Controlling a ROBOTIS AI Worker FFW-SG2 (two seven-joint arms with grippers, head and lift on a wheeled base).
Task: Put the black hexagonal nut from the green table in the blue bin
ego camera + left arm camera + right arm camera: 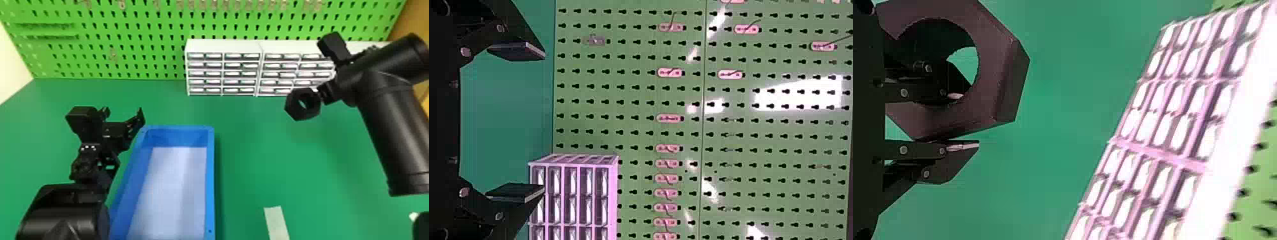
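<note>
The step in hand, I judge, is carrying the nut to the bin; it is already gripped, but not yet over the bin.

Your right jaws are closed onto one wall of the black hexagonal nut, with one finger through its hole and the other against its outer side. Most of the ring stands off to one side of this pinch, and the nut appears held above the green bench. Your left jaws are wide apart, with nothing between them, near the far left corner of the blue rectangular bin.

From the right jaws, the bin is to the left and nearer to you. Please keep the pressure steady and move smoothly, because a nut held by one wall could turn or slip. Keep enough height that its lower edge passes above the bin's rim, and bring it over the near or middle part, away from the left jaws.

Then lower the nut well inside before you release. Open only a little: the finger in the hole could press the opposite wall and hook the nut. Let it slide off, and draw the finger out straight before you lift the right jaws.
</note>
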